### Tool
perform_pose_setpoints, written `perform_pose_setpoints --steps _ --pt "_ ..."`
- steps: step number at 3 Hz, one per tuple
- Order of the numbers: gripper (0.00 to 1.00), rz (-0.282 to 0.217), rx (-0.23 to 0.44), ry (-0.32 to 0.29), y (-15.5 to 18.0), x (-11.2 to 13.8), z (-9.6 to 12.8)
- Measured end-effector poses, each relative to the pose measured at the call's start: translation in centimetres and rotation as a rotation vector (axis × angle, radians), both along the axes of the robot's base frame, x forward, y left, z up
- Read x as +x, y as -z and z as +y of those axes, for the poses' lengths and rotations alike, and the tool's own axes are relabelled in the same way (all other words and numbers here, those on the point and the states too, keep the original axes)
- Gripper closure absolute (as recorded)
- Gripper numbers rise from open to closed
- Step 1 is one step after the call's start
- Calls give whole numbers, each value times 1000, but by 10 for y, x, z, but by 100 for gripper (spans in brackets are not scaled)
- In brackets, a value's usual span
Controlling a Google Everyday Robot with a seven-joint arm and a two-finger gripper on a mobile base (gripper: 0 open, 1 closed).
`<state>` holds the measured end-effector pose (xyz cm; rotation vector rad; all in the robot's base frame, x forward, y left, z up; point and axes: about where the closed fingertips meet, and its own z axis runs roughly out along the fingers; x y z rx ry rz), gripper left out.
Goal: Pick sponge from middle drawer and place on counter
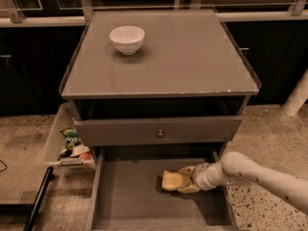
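The surface: big flat grey top of the cab., fills most of the upper view. Its R and front parts are bare, so there's plenty of room for a drop-off. Front edge is chipped near the R corner.

The middle drawer: pulled well out toward the camera, floor flat & bare. Prob. drawn that far so the arm can reach in w/o hitting the drawer front above it. That front sits only a bit forward, w/ a knob at its centre.

The arm: white, comes in low from the R over the drawer's R wall, angled L & slightly down. A side approach makes sense, since the upper front overhangs the back of the tray.

The side bin: pale, at the cab.'s L, w/ snack packets in it. Not part of the job.

The bowl: white, upright, back-L on the surface. It's well apart from the free area, but one to steer clear of when placing.

The claw: at the arm's tip, inside the drawer, R of centre, right at the sponge's R end. It's clamped on the sponge.

The sponge: pale yellow, held in the claw, low in the drawer; can't tell if it's touching the drawer floor or just clear of it. Grasp is done; can't tell if the lift has begun, but carry up not yet done.
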<state>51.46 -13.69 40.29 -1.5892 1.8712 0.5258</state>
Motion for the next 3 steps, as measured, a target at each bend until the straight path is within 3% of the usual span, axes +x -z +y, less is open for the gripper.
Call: perform_pose_setpoints --steps 1,2,3 --pt "100 -83 17 -24 -56 -15 -10" --pt "100 -162 -12 -9 -120 -28 -29" --pt "100 -265 -82 26 -208 -28 -59"
